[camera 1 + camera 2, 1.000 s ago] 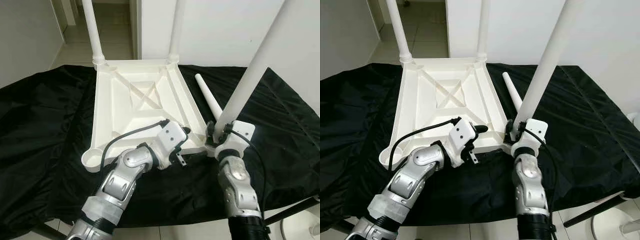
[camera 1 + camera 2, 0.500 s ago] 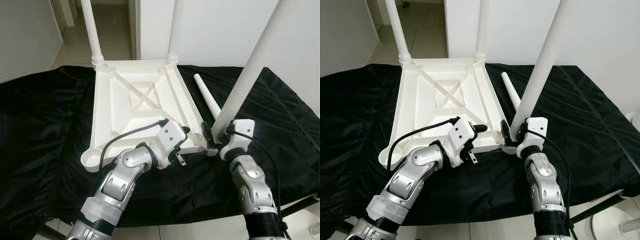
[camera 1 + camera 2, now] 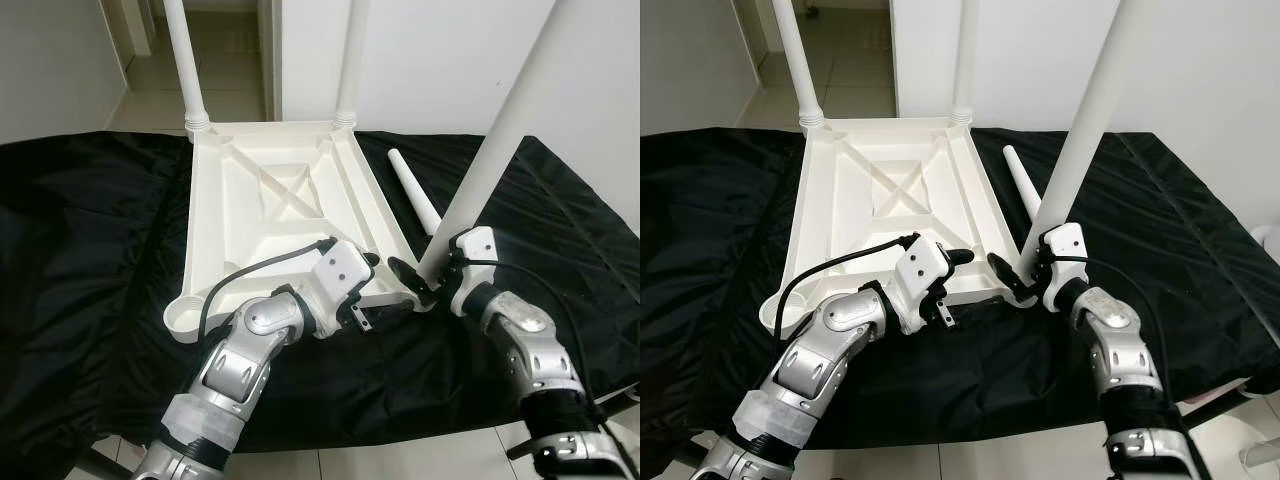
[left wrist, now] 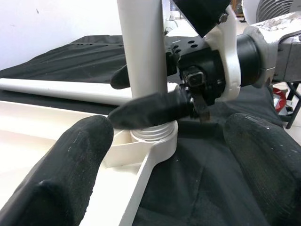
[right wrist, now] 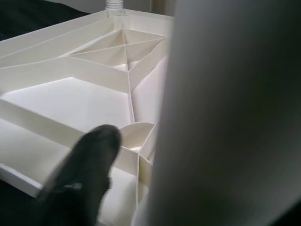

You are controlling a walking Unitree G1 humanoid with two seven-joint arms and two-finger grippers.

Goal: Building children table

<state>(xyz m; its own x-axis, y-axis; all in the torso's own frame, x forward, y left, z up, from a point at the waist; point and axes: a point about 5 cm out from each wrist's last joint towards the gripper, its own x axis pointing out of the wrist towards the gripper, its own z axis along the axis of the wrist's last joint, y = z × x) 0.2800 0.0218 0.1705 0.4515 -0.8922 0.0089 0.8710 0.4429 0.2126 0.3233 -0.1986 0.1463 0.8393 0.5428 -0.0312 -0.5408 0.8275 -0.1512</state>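
White table leg (image 3: 490,160) — between the open fingers of right end effector at its base; left end effector (image 3: 368,290) open.

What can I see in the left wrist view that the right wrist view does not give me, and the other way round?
Left wrist view: the threaded end of the leg sitting in the corner socket, the right gripper open around it just above the threads, the spare leg lying on the black cloth, and the left gripper's fingers spread open.

Right wrist view: the ribbed underside of the tabletop with its crossed braces, and the threaded base of a far leg.

Both: the same white leg, very near, and part of the white tabletop.
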